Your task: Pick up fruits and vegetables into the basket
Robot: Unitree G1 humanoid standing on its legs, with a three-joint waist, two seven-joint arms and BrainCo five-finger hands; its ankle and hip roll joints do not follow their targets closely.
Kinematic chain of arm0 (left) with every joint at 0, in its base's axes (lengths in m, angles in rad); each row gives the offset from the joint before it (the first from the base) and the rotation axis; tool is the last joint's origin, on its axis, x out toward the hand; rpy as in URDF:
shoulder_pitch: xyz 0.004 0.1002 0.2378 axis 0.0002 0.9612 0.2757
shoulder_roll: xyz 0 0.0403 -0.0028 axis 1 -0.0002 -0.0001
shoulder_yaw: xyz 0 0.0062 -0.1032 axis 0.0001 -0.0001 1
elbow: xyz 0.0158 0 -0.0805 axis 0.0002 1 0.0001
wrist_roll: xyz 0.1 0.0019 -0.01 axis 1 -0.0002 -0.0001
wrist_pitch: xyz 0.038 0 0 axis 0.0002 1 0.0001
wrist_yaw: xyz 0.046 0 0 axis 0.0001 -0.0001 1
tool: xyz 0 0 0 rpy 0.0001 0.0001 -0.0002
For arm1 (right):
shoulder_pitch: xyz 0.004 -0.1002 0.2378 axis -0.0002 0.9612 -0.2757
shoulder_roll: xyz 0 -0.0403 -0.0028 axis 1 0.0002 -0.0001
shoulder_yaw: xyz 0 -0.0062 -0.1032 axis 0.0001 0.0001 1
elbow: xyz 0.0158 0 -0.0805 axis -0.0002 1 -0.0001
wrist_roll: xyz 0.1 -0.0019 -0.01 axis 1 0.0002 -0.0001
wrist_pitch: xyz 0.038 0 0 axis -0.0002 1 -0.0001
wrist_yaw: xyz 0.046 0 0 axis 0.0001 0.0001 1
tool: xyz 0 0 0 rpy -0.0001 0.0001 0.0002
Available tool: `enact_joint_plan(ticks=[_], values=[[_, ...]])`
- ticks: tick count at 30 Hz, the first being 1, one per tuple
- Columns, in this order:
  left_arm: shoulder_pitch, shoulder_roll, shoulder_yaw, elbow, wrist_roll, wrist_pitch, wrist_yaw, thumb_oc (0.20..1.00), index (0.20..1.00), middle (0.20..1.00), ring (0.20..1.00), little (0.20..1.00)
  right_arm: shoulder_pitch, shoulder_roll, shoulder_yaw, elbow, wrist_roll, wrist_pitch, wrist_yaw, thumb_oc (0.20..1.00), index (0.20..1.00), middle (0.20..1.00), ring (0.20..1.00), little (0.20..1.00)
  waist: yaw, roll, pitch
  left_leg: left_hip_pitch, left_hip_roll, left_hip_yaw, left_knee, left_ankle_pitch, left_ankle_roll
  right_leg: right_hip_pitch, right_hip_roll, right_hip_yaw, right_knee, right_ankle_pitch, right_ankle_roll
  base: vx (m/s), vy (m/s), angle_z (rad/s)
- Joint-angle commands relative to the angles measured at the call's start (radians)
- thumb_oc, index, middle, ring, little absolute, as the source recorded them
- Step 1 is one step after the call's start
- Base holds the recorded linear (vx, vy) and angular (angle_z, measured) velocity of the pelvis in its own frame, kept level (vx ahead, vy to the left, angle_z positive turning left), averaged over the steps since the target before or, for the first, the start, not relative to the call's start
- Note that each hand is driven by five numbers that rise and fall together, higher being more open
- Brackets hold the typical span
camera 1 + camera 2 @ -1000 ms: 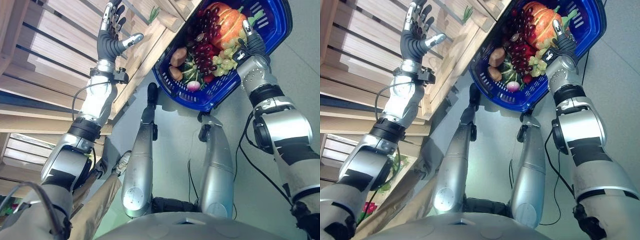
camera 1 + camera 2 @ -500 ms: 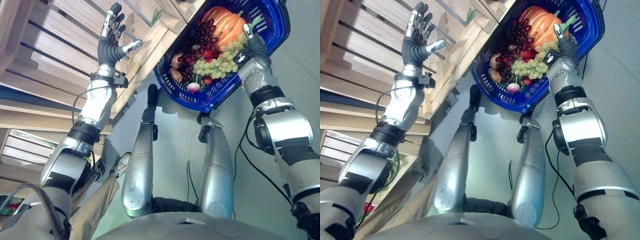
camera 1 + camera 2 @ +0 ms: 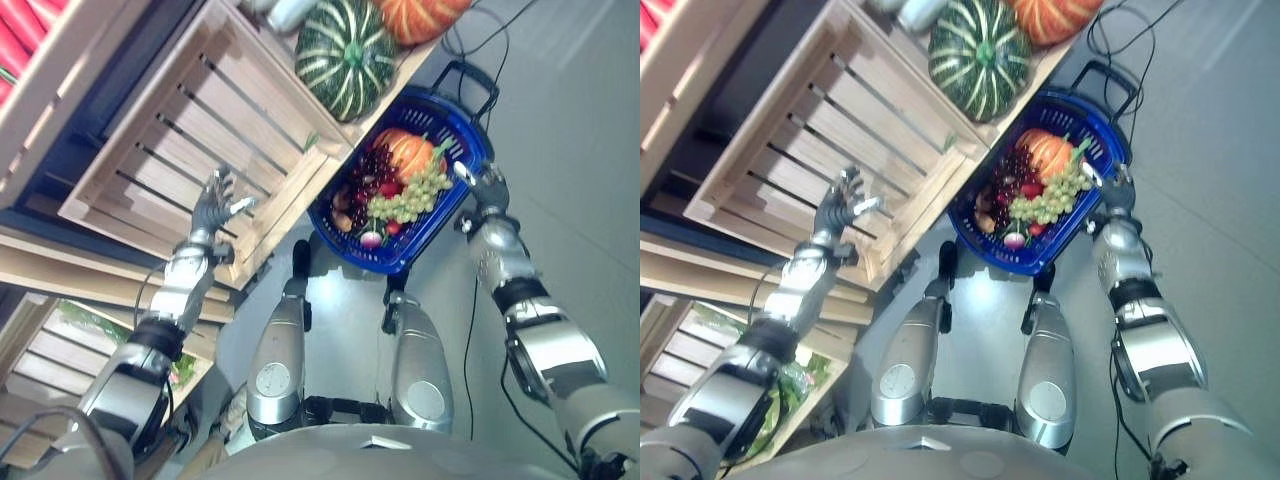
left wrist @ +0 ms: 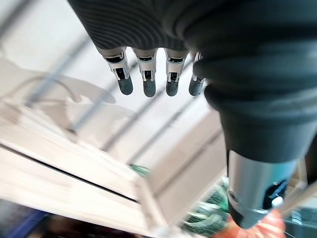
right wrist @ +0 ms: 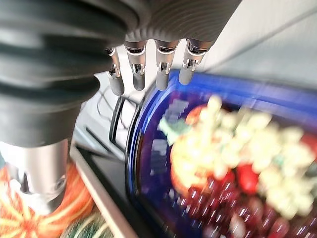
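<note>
Blue basket point(image 3: 440, 215) on the floor, already holding green grapes point(image 3: 408, 198), dark grapes point(image 3: 374, 166) and an orange squash point(image 3: 405, 150). Striped green squash point(image 3: 345, 55) left on the shelf above. Right robot hand point(image 3: 487, 187) at the rim, left robot hand point(image 3: 213, 208) before a wooden crate point(image 3: 180, 140): both relaxed, empty.

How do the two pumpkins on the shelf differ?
The striped squash is dark green with pale stripes and in full view; the orange pumpkin is orange and cut off by the picture's edge. The striped squash sits further from the basket handle end. Both rest on the wooden shelf, ribbed and round.
</note>
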Motion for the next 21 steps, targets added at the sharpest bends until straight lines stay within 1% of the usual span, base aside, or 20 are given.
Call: enact_joint_plan(ticks=[1,2,4,8,11,12,13,14,15,17,20,21], values=[[0.034,-0.035,0.010,0.137,0.184,-0.032,-0.024,1.000,1.000,1.000,1.000,1.000,0.096,0.003,-0.024,-0.010,-0.046,-0.045,0.045,1.000,1.000,1.000,1.000,1.000,-0.023,-0.043,-0.167,0.065,-0.058,0.038,-0.034,-0.074,0.039,0.107,0.048,-0.019,-0.115,0.031,-0.010,0.17,-0.022,-0.08],[0.062,-0.050,0.016,0.196,0.222,-0.029,-0.030,1.000,1.000,1.000,1.000,1.000,0.148,0.009,-0.037,-0.001,-0.059,-0.040,0.071,1.000,1.000,1.000,1.000,1.000,-0.027,-0.048,-0.199,0.097,-0.056,0.042,-0.050,-0.077,0.039,0.140,0.049,-0.015,-0.136,0.034,-0.006,0.15,-0.015,-0.01],[0.090,-0.059,0.025,0.237,0.260,-0.022,-0.031,1.000,1.000,1.000,1.000,1.000,0.195,0.014,-0.048,0.011,-0.090,-0.035,0.096,1.000,1.000,1.000,1.000,1.000,-0.031,-0.052,-0.227,0.122,-0.053,0.046,-0.060,-0.080,0.038,0.165,0.049,-0.013,-0.151,0.035,-0.003,0.10,-0.007,-0.01],[0.169,-0.088,0.038,0.396,0.376,0.014,-0.076,1.000,1.000,1.000,1.000,1.000,0.317,0.059,-0.067,0.097,-0.130,0.006,0.163,1.000,1.000,1.000,1.000,1.000,-0.038,-0.064,-0.327,0.200,-0.046,0.059,-0.086,-0.093,0.039,0.236,0.046,-0.003,-0.193,0.043,0.007,0.14,-0.023,-0.06],[0.208,-0.108,0.044,0.481,0.407,0.014,-0.110,1.000,1.000,1.000,1.000,1.000,0.373,0.101,-0.071,0.143,-0.160,0.033,0.182,1.000,1.000,1.000,1.000,1.000,-0.045,-0.069,-0.375,0.234,-0.040,0.070,-0.095,-0.104,0.037,0.270,0.042,-0.001,-0.217,0.047,0.014,0.11,-0.014,-0.15],[0.218,-0.116,0.050,0.515,0.385,0.036,-0.150,1.000,1.000,1.000,1.000,1.000,0.390,0.111,-0.073,0.169,-0.184,0.043,0.193,1.000,1.000,1.000,1.000,1.000,-0.049,-0.071,-0.387,0.246,-0.037,0.074,-0.097,-0.110,0.036,0.280,0.041,0.000,-0.223,0.046,0.015,0.09,-0.012,-0.08],[0.237,-0.132,0.070,0.569,0.379,0.048,-0.192,1.000,1.000,1.000,1.000,1.000,0.414,0.129,-0.078,0.208,-0.222,0.061,0.208,1.000,1.000,1.000,1.000,1.000,-0.054,-0.073,-0.402,0.264,-0.034,0.082,-0.099,-0.117,0.036,0.298,0.039,0.002,-0.231,0.044,0.018,0.06,-0.008,-0.04],[0.247,-0.137,0.082,0.588,0.382,0.060,-0.206,1.000,1.000,1.000,1.000,1.000,0.426,0.137,-0.079,0.226,-0.244,0.089,0.211,1.000,1.000,1.000,1.000,1.000,-0.057,-0.074,-0.407,0.272,-0.031,0.086,-0.100,-0.121,0.035,0.305,0.037,0.002,-0.232,0.042,0.019,0.05,-0.004,-0.09],[0.250,-0.138,0.085,0.592,0.379,0.065,-0.212,1.000,1.000,1.000,1.000,1.000,0.428,0.139,-0.079,0.230,-0.247,0.103,0.213,1.000,1.000,1.000,1.000,1.000,-0.058,-0.074,-0.408,0.275,-0.030,0.088,-0.100,-0.122,0.035,0.306,0.037,0.002,-0.232,0.042,0.020,0.02,0.000,-0.14],[0.262,-0.150,0.108,0.629,0.395,0.080,-0.254,1.000,1.000,1.000,1.000,1.000,0.446,0.155,-0.085,0.290,-0.282,0.168,0.226,1.000,1.000,1.000,1.000,1.000,-0.062,-0.074,-0.417,0.290,-0.026,0.095,-0.102,-0.132,0.034,0.320,0.034,0.000,-0.233,0.034,0.019,0.03,0.003,-0.17],[0.273,-0.161,0.114,0.656,0.404,0.087,-0.301,1.000,1.000,1.000,1.000,1.000,0.469,0.169,-0.083,0.359,-0.347,0.232,0.242,1.000,1.000,1.000,1.000,1.000,-0.068,-0.069,-0.423,0.306,-0.021,0.103,-0.102,-0.141,0.033,0.336,0.031,-0.002,-0.238,0.028,0.020,0.02,0.014,-0.08],[0.275,-0.167,0.113,0.656,0.387,0.101,-0.320,1.000,1.000,1.000,1.000,1.000,0.479,0.172,-0.076,0.391,-0.388,0.270,0.255,1.000,1.000,1.000,1.000,1.000,-0.071,-0.064,-0.424,0.315,-0.019,0.105,-0.103,-0.145,0.033,0.345,0.028,-0.004,-0.243,0.027,0.021,0.02,0.027,-0.08]])
